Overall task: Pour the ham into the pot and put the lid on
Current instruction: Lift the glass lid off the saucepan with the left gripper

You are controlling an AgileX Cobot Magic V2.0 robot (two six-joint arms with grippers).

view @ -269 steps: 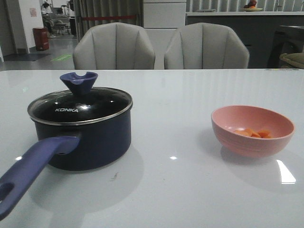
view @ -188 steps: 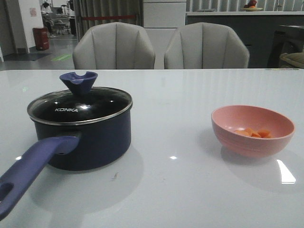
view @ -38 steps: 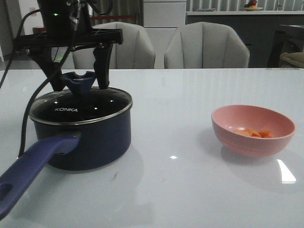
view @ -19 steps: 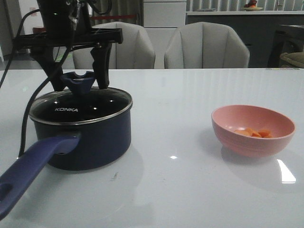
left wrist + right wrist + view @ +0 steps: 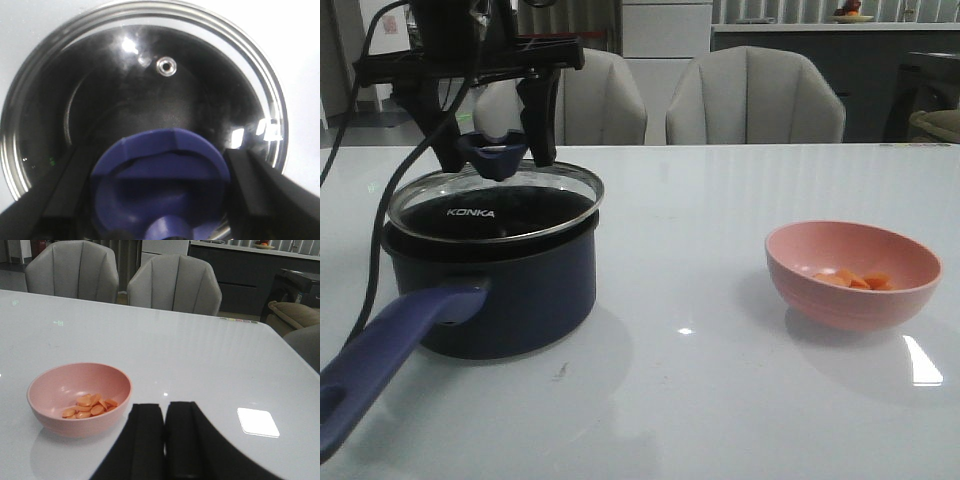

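Lifting of the lid [image 5: 495, 203] has been started by the left pincer [image 5: 496, 150], whose fingers are closed on the blue knob [image 5: 497, 153]. Nearest in the front view, the pot's long handle [image 5: 380, 352] reaches toward the near left corner of the bench [image 5: 720, 400]. Behind it the pot [image 5: 490, 285] stands on the left side of the bench. The lid is held just above the pot, tilted, with its right edge raised clear of the rim; whether its left edge touches the rim cannot be told. In the left wrist view the knob [image 5: 162, 195] is seen clamped between two dark fingers [image 5: 255, 185], with the glass and the pot's black inside below.

On the right side of the bench, well apart from the pot, the bowl [image 5: 852, 274] sits untouched, and the ham [image 5: 850, 279] lies in its bottom. In the right wrist view the right pincer [image 5: 164, 440] is seen with its fingers pressed together on nothing, near the bowl [image 5: 80, 397] but not touching it, the ham [image 5: 90, 406] in plain sight. Farthest off, two grey chairs [image 5: 755, 95] stand behind the bench.

By this showing, the task is judged to be at its first step. The lid has yet to be carried aside, the bowl taken up and tipped over the pot, and the lid set back on.
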